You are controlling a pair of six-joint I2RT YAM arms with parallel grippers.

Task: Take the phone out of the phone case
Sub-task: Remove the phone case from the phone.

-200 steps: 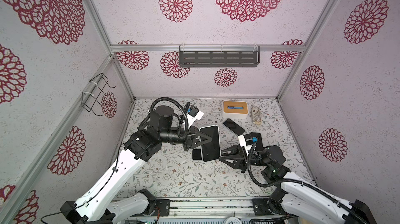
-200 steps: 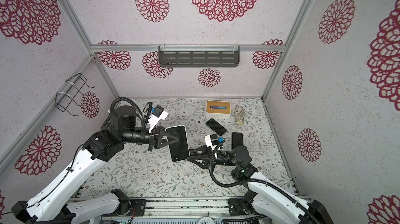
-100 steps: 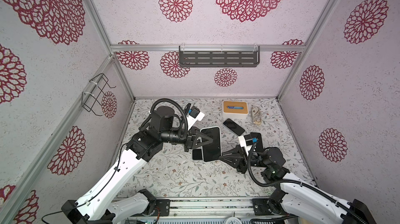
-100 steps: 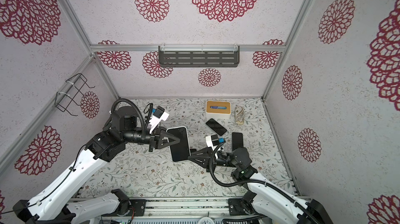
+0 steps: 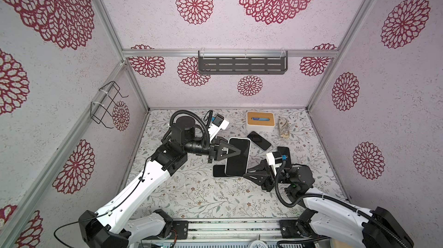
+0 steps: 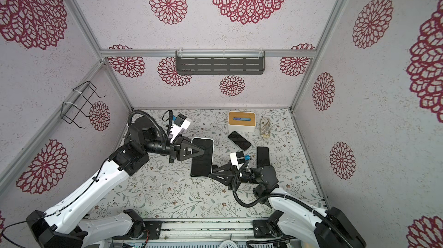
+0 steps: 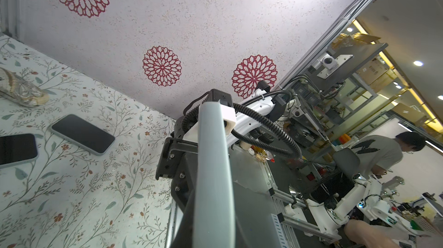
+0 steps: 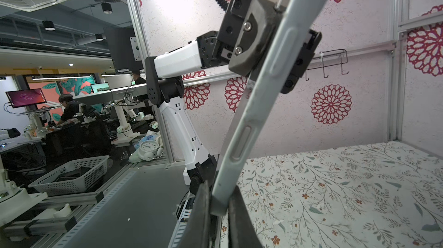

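A phone with a dark screen sits in a pale grey phone case and is held above the middle of the table, in both top views. My left gripper is shut on its left long side near the upper half. My right gripper is shut on its near lower corner. In the right wrist view the case's side edge, with its button bumps, runs from my right gripper up to the left gripper. In the left wrist view the case edge fills the centre.
Two dark phones lie on the floral table right of the held one, and another lies beneath it. A white box with a wooden top and a small patterned pouch stand at the back. A wire rack hangs on the left wall.
My right gripper has closed from partly open onto the lower corner of the case. The left gripper has kept its grip, and the phone has turned a little clockwise.
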